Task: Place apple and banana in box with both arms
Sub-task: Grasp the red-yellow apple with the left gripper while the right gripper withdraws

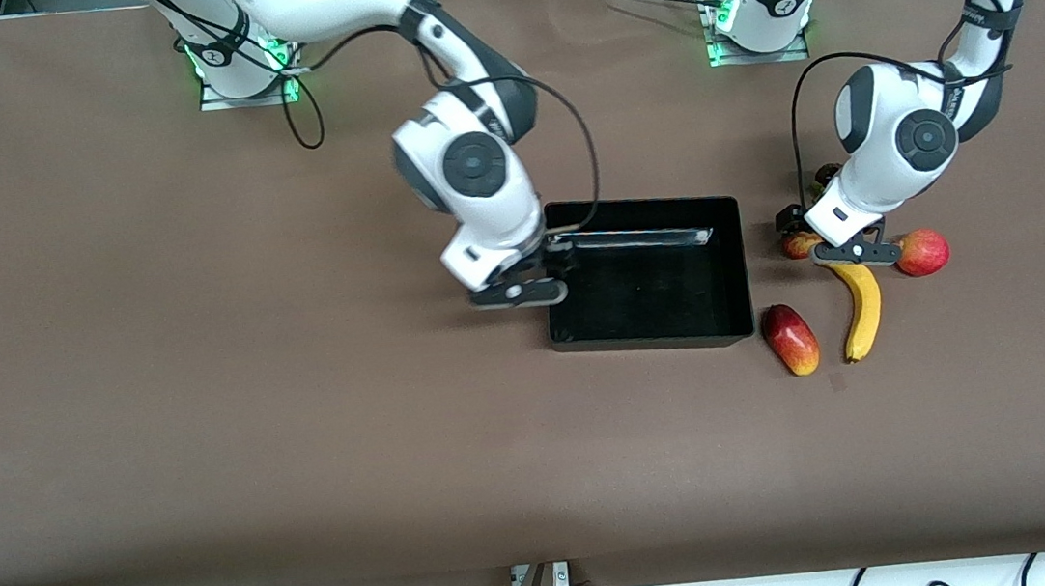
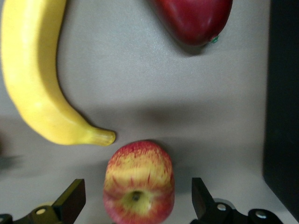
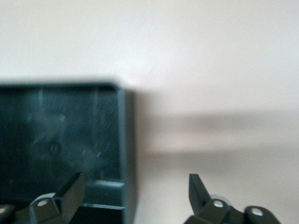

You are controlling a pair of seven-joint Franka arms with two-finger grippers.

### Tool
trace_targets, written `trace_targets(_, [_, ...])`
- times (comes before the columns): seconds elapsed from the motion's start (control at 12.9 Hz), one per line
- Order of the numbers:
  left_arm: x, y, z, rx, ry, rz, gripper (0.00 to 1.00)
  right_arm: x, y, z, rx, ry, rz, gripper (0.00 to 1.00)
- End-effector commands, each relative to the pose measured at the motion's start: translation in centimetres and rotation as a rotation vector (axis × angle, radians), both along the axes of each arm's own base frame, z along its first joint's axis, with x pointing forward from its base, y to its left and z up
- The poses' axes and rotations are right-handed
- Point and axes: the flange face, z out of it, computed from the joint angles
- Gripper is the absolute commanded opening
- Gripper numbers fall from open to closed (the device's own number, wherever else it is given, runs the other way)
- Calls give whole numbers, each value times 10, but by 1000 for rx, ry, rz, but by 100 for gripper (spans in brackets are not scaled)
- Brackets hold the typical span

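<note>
My left tool (image 2: 135,201) is spread wide around the small streaky red-yellow apple (image 2: 139,182), not gripping it, and the curved yellow banana (image 1: 861,308) lies just beside it on the brown surface (image 1: 200,366). My right tool (image 3: 135,198) hangs open and empty over the glossy black plastic box's (image 1: 741,260) wall at the right arm's end.

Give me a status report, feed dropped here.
Left pincer open, straddling apple. Right pincer open over box wall. Banana on table, box empty. Nothing blocking.
</note>
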Motion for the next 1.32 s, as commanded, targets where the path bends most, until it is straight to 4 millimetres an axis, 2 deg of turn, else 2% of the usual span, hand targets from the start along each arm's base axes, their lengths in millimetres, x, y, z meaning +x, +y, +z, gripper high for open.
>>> trace_targets(0.0, [-7,-2,-18,-6,-7,-6,95,22,-64,71,-42,-11,-4,100])
trace_targets(0.08, [-7,-2,-18,-6,-5,-7,53,28,-88,90,-61,4,-6,100])
trace_targets(0.16, [-7,-2,-18,-6,-2,-8,29,32,-112,108,-73,21,6,100])
trace_targets(0.31, [-4,-3,-4,-5,5,-26,9,38,-167,145,-73,53,60,100])
trace_targets(0.47, [9,-10,29,-4,19,-43,8,31,-213,174,-40,95,54,100])
trace_targets(0.54, [20,-20,50,-4,45,-55,8,23,-236,186,-29,94,64,100])
trace_targets(0.7, [46,-28,95,-5,131,-33,8,6,-282,201,-13,96,97,100])
trace_targets(0.86, [61,-71,125,-26,142,21,8,-12,-311,213,-7,98,109,100])
trace_targets(1.09, [58,-163,118,-30,144,197,7,-23,-348,231,-66,97,141,100])
trace_targets(1.17, [57,-184,111,-34,142,231,8,-23,-361,233,-64,103,156,100])
trace_targets(1.24, [54,-197,103,-38,132,236,8,-22,-377,236,-62,104,161,100])
